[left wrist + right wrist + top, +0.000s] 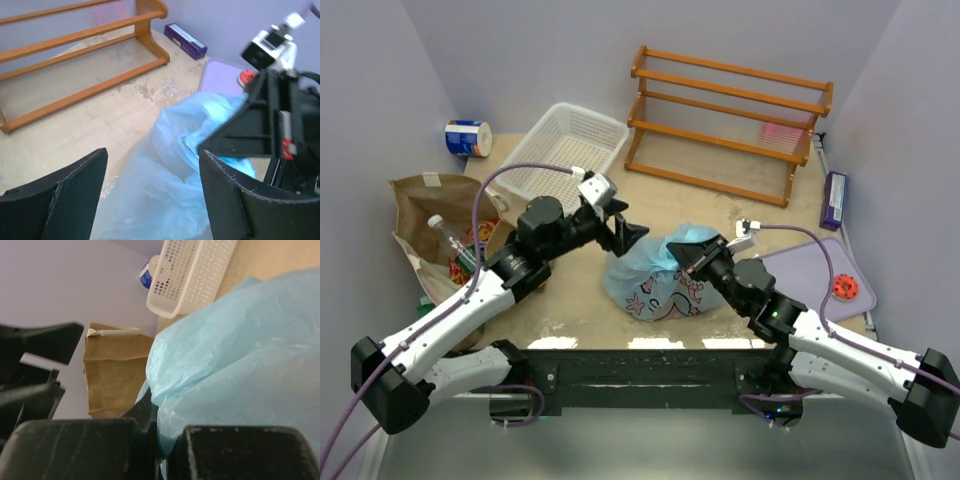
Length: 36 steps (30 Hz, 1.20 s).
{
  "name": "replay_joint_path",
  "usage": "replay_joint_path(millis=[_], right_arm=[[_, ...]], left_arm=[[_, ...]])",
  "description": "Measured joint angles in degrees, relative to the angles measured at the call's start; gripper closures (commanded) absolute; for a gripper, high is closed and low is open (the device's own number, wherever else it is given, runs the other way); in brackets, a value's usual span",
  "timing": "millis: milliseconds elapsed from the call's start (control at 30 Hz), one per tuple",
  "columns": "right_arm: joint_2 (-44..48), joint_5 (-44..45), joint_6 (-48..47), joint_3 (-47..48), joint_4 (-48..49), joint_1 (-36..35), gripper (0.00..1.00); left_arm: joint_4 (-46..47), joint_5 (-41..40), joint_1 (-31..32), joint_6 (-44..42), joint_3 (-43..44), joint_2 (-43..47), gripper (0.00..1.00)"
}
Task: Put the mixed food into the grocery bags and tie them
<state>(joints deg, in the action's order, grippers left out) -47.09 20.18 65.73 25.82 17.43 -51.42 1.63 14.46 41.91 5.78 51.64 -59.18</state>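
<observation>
Blue plastic bag (655, 280): filled, at centre of worktop (720, 205), no knot visible. Brown paper bag (425, 200): at left, holding bottle (450, 240) and red packet (477, 238), top open. Left gripper (625, 232) jaws spread beside the bag neck; right gripper (692, 258) jaws pinched on its film. Tying judged outstanding on both.

crinkly transl. plastic bag (660, 282), creased paper bag (420, 200)

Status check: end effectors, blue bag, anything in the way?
Left end effector open, at blue bag top. Right end effector shut on its plastic. Basket behind, apart from bag.
</observation>
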Motion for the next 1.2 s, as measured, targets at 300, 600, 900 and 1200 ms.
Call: replay_joint_path(millis=[300, 600, 900, 1200], right_arm=[[3.3, -2.6, -8.7, -0.2, 5.5, 0.0, 1.00], [3.0, -7.7, -14.8, -0.6, 8.7, 0.0, 1.00], [3.5, -12.1, -15.9, -1.1, 10.6, 0.5, 1.00], [-0.9, -19.7, -13.1, -3.1, 16.4, 2.5, 1.00]], left_arm=[[16.2, 11.3, -4.0, 19.9, -14.9, -8.2, 0.31], [25.9, 14.0, 1.7, 25.7, -20.4, -9.4, 0.28], [20.8, 11.0, -6.0, 23.4, -19.5, 3.4, 0.28], [30.9, 21.8, -6.5, 23.0, -19.2, -0.4, 0.38]])
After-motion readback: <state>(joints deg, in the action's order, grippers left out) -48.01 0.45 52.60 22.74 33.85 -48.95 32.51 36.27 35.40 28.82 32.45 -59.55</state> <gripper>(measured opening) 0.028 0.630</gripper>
